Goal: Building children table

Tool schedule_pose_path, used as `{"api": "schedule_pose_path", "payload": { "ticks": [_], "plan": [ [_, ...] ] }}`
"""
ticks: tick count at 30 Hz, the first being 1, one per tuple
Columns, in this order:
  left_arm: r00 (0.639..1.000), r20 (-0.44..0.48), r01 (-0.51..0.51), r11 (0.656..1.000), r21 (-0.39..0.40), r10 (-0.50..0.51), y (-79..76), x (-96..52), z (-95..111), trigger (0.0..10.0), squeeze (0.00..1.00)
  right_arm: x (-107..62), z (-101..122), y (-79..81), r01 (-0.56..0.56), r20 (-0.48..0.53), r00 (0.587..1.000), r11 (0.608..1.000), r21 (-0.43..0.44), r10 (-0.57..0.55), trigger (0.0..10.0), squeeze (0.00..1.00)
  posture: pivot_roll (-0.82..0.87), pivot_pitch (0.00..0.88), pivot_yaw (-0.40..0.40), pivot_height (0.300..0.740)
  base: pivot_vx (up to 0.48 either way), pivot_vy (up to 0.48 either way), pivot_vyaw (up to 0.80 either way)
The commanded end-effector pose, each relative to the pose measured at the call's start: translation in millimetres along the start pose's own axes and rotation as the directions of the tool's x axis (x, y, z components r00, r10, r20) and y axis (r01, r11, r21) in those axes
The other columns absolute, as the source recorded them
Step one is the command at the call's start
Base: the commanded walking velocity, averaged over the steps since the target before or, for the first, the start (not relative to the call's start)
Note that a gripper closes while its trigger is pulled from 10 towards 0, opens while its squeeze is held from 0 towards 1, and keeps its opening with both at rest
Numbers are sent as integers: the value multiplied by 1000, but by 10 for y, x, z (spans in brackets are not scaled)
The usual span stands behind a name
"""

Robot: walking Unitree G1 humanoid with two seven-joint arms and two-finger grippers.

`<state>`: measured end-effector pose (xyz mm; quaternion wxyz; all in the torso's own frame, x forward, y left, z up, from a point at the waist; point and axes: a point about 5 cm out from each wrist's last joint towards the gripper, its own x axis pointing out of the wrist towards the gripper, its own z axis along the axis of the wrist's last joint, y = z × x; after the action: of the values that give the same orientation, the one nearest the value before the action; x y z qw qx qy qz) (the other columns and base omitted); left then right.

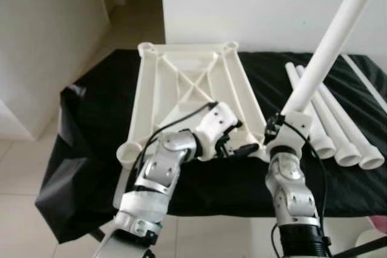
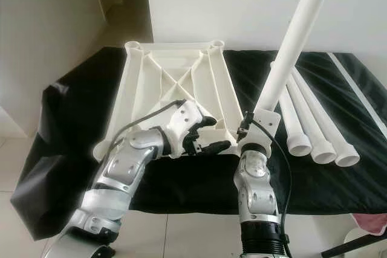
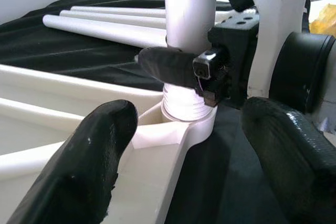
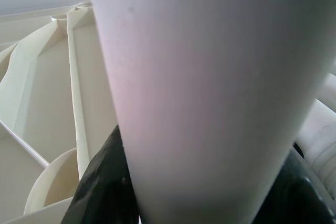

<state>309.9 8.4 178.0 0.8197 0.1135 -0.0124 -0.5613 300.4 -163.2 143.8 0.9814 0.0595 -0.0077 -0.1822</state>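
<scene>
Two end effectors work low in the frame, at the near edge of the counter, which is covered with a black cloth. The right end effector, in the lower centre-right, is clenched around the bottom of a white leg. This leg rises steeply to the upper right corner of the picture, so its long axis is close to upright but leans to the right and away. In the left wrist view its threaded end sits at the near right corner socket of the tabletop, which lies upside down; I cannot tell how deep it is inside. The left end effector, just left of this corner, is released, with its fingers spread on both sides of the socket corner, touching nothing clearly. I judge the next move needs the leg brought straight over the socket before turning. Farther right, three spare legs lie side by side on the cloth.
</scene>
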Motion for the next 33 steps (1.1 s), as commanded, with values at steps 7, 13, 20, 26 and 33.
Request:
{"api": "schedule_pose_path", "payload": {
  "ticks": [7, 13, 20, 26, 33],
  "plan": [
    [981, -23, -191, 981, 13, 192, 99, -36, -23, 10000, 0, 28, -92, -41, -14, -50, 999, 1000, 20, 15, 10000, 1000, 0, 0, 4, 740, 0, 0, 0],
    [980, -24, -195, 981, 18, 196, 109, -41, -18, 10000, 0, 83, -71, -96, -42, -45, 998, 999, -20, 41, 10000, 1000, 2, 0, 1, 740, 0, 0, 0],
    [980, -24, -198, 980, 25, 199, 97, -21, -12, 10000, 0, 142, -93, -148, -156, -69, 986, 986, -52, 153, 10000, 0, 7, 0, -6, 740, 0, 0, 0],
    [984, -17, -175, 984, 42, 176, 66, -34, -18, 10000, 0, 192, -64, -189, -319, -72, 947, 945, -68, 314, 10000, 0, 9, 0, -4, 740, 0, 0, 0],
    [988, -26, -149, 986, 76, 151, 50, -53, -53, 10000, 0, 245, -15, -188, -436, -69, 900, 897, -75, 431, 10000, 0, 11, 0, -2, 740, 0, 0, 0]
  ]
}}
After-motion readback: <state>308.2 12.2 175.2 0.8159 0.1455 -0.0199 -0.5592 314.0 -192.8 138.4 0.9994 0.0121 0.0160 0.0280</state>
